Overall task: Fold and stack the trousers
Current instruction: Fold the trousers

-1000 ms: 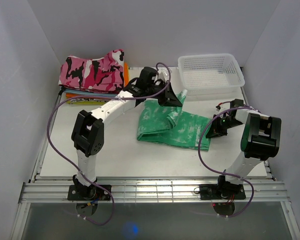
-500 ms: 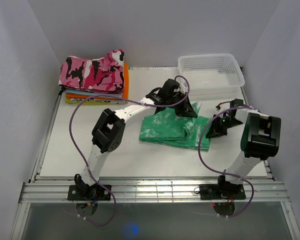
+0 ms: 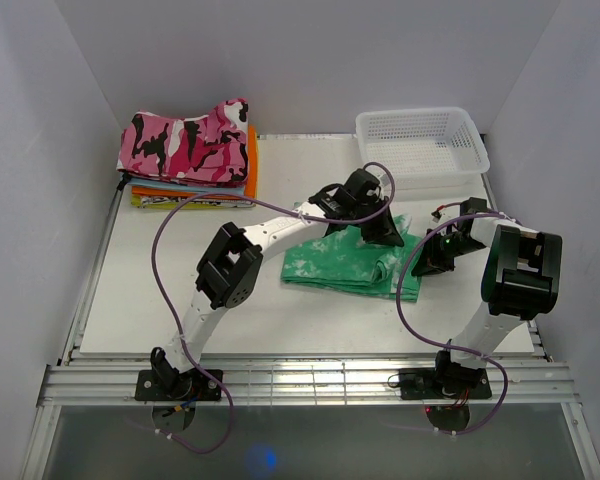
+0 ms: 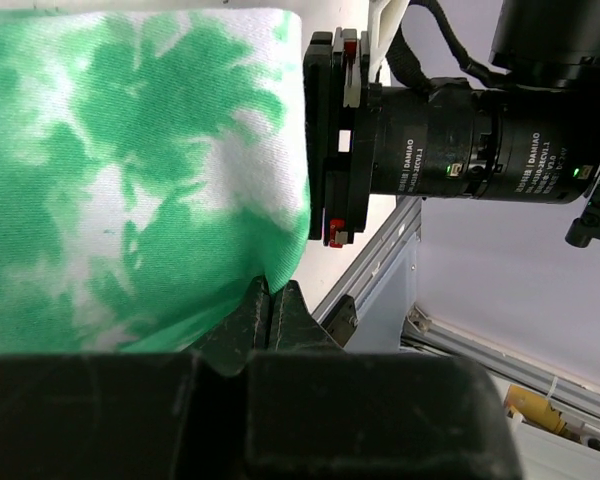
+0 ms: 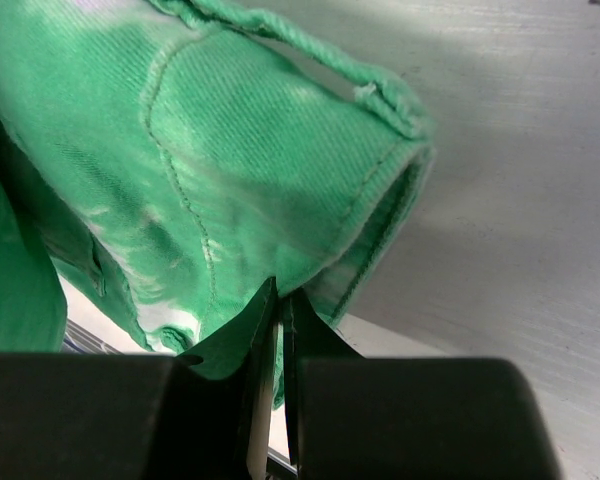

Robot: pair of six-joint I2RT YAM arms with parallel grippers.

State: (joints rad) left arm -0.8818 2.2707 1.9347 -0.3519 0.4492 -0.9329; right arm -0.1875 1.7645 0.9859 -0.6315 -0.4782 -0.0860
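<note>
From above, the left gripper (image 3: 387,236) covers part of the trousers (image 3: 330,262) and its own fingertips. Its wrist view shows the jaws pressed together on a fold of the green-and-white cloth. The right gripper (image 3: 424,266) sits at the bundle's right end, jaws almost touching, the hem pinched between them. The trousers lie bunched on the table, right of centre. Behind them stands the white mesh basket (image 3: 422,150) — only its own mesh floor shows inside.

Overhead camera looks down; both wrist cameras, very close, apparently share the trousers (image 3: 330,265).
</note>
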